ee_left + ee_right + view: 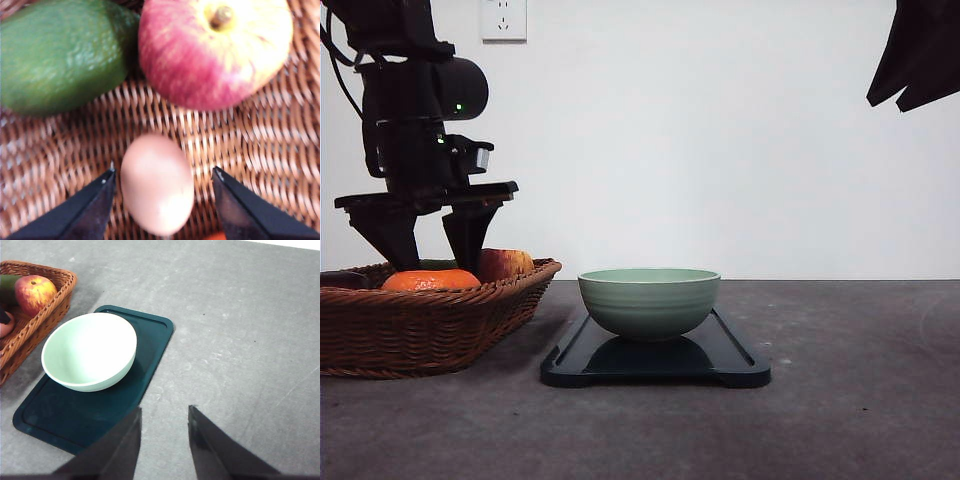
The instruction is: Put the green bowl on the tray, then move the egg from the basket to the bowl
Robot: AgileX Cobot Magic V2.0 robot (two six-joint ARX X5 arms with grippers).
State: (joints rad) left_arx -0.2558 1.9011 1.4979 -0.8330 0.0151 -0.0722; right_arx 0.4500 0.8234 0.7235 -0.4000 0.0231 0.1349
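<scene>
Brown woven wicker basket is holding the pale tan egg, which is lying on the weave between the spread black fingers of the left gripper, beside a red-yellow apple and a green avocado. The pale sage-green ceramic bowl is sitting on the glossy dark rectangular tray just beside the basket. The right gripper is hovering over the grey table, its fingers slightly parted and holding nothing.
</scene>
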